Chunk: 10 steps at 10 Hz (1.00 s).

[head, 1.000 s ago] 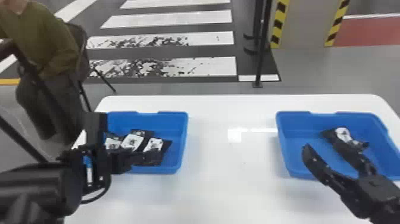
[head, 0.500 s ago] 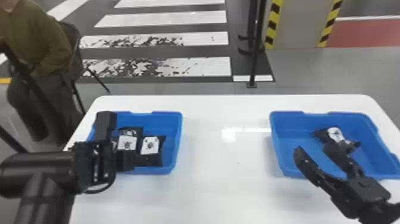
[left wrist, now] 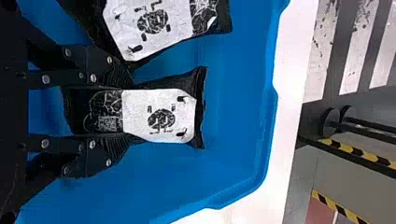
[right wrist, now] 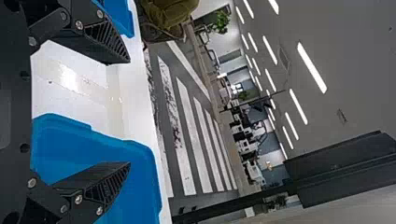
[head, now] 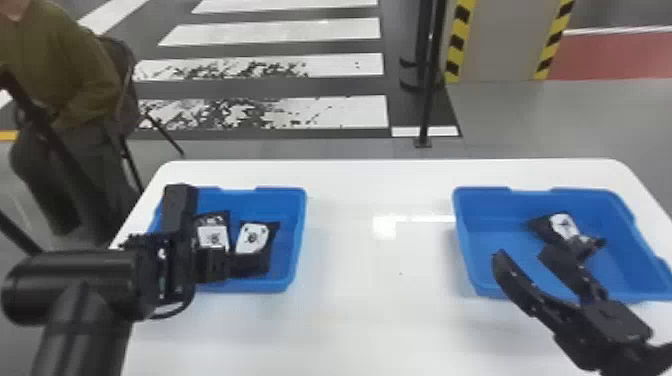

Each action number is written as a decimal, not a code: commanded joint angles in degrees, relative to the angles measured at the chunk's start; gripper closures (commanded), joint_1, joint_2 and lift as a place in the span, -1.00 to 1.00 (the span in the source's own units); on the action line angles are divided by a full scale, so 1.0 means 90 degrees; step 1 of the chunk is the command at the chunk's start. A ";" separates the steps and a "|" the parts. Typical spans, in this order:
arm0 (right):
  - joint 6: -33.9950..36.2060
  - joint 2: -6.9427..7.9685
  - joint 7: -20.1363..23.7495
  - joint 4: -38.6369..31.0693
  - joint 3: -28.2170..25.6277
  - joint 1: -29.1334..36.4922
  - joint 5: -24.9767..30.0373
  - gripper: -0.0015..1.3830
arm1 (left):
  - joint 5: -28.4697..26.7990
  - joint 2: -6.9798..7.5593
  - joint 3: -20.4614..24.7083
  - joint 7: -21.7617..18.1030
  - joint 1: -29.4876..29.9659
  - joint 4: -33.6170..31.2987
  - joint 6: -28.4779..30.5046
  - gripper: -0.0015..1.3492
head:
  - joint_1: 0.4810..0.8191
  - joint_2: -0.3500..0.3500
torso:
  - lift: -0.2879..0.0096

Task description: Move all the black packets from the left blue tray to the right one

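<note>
In the head view my left gripper [head: 232, 263] is low in the left blue tray [head: 295, 240], at the near end of the rightmost packet [head: 253, 237]. The left wrist view shows this gripper [left wrist: 130, 111] closing on that packet [left wrist: 161, 114], one finger along each side, the black film drawn in between them. Another black packet [head: 214, 236] lies just left of it. My right gripper [head: 521, 253] stands open over the front of the right blue tray [head: 467, 240], and in the right wrist view the gripper [right wrist: 129, 113] holds nothing. Behind it lies a black packet [head: 562, 226].
The white table [head: 380, 280] has a wide stretch between the trays. The left forearm and wrist cover the left tray's left side. Beyond the table are a dark pole [head: 429, 100] and a striped pillar [head: 495, 40].
The left arm has moved right and its gripper has come down to the rightmost packet. A third packet at the left is now behind the arm. The right arm holds still; the head view has shifted slightly.
</note>
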 commanded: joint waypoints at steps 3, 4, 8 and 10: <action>0.0019 0.0010 0.0020 -0.0012 0.0005 0.0001 -0.0068 -0.62 | -0.0069 -0.0073 0.0247 0.0007 0.0310 -0.0344 -0.0480 0.79 | 0.27 0.35 | -0.01; 0.0019 0.0010 0.0029 -0.0075 0.0018 0.0001 -0.0068 -0.62 | 0.0147 -0.0083 0.0374 0.0007 0.0591 -0.0828 -0.0512 0.79 | 0.27 0.36 | -0.01; 0.0254 0.0010 0.0186 -0.0278 0.0158 -0.0108 -0.0106 -0.62 | 0.1023 -0.0141 0.0653 -0.0140 0.1763 -0.2922 -0.0605 0.79 | 0.27 0.35 | -0.01; 0.0566 0.0010 0.0420 -0.0262 0.0323 -0.0374 -0.0208 -0.58 | 0.1505 -0.0141 0.0298 -0.0218 0.2154 -0.3531 -0.0699 0.79 | 0.27 0.29 | -0.01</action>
